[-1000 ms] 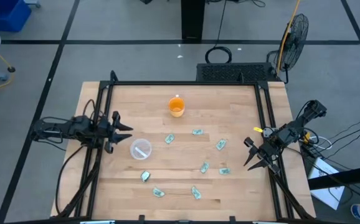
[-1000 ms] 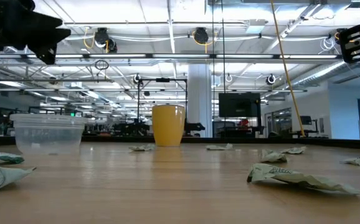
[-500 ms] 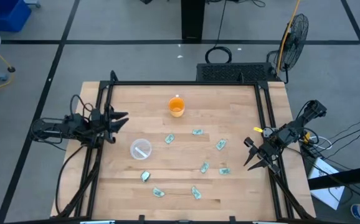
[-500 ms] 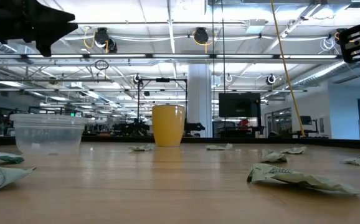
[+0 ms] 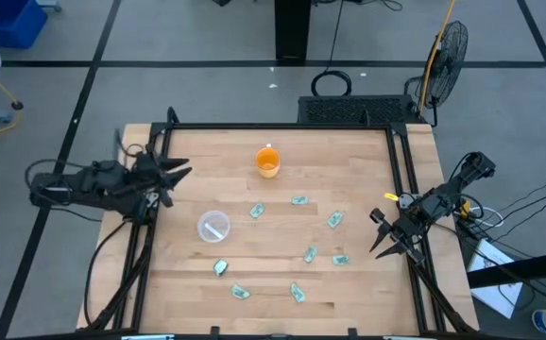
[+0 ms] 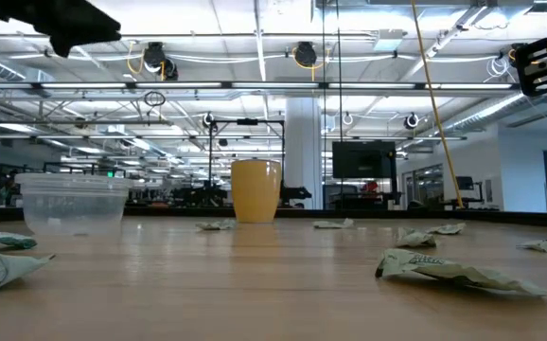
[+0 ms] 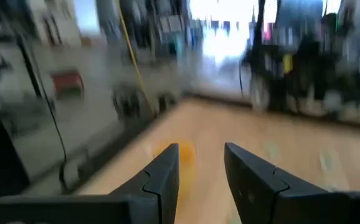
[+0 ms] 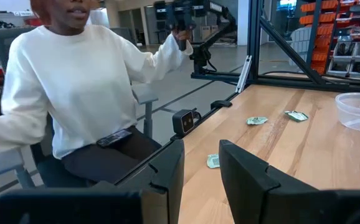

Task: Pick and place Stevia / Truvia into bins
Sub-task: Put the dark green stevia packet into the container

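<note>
Several pale green and white Stevia packets lie flat across the middle and near part of the table, among them one (image 5: 257, 211), another (image 5: 334, 219) and a third (image 5: 240, 292). The clear plastic cup (image 5: 213, 226) stands upright left of the middle, also in the low view (image 6: 72, 201). My left gripper (image 5: 174, 174) is open, raised above the table's left rail, far-left of the clear cup. My right gripper (image 5: 379, 232) is open too and waits at the right rail, apart from every packet.
An orange cup (image 5: 267, 162) stands upright toward the far edge. Black rails (image 5: 400, 179) run along the table's left and right sides. A fan (image 5: 446, 52) stands beyond the far right corner. A person in a white top (image 8: 74, 81) sits beside the table.
My left arm has drawn back toward the table's left edge and a little toward the far edge, rising as it went; its gripper has moved away from the clear cup. The packets, both cups and my right arm have stayed in place.
</note>
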Controlling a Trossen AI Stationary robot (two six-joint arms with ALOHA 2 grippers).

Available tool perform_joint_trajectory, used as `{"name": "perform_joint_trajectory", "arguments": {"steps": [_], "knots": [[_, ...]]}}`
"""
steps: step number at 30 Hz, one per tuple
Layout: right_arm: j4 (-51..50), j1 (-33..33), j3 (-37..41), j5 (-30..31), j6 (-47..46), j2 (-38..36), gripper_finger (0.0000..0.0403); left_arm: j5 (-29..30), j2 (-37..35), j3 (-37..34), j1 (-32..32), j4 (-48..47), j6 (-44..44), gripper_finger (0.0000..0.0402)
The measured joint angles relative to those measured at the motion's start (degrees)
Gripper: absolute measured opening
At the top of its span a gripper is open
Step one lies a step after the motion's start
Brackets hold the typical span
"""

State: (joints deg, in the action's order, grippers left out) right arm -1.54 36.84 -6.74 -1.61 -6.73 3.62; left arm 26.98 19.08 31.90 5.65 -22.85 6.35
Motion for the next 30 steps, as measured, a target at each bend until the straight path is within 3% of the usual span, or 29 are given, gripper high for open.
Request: {"name": "perform_joint_trajectory", "arguments": {"steps": [2,7,11,17,24,30], "knots": [[0.0,0.0,0.0,0.0,0.0,0.0,0.0095,-4.5,5.2,1.4,0.1,-3.4,1.9,0.0131],[0.0,0.0,0.0,0.0,0.0,0.0,0.0095,-23.1,17.2,0.5,2.9,-8.5,3.4,0.0131],[0.1,0.0,0.0,0.0,0.3,0.0,0.0095,-28.8,25.1,0.3,7.7,-8.1,5.7,0.0131],[3.8,0.0,0.0,0.0,8.9,0.0,0.0095,-29.6,33.7,0.4,18.7,-0.8,17.1,0.0131],[7.8,0.0,0.0,0.0,9.1,0.0,0.0095,-18.1,45.3,0.4,32.8,14.1,25.3,0.0131],[7.8,0.0,0.0,0.1,9.6,0.0,0.0095,-13.2,58.4,0.4,39.1,16.7,27.0,0.0131]]}}
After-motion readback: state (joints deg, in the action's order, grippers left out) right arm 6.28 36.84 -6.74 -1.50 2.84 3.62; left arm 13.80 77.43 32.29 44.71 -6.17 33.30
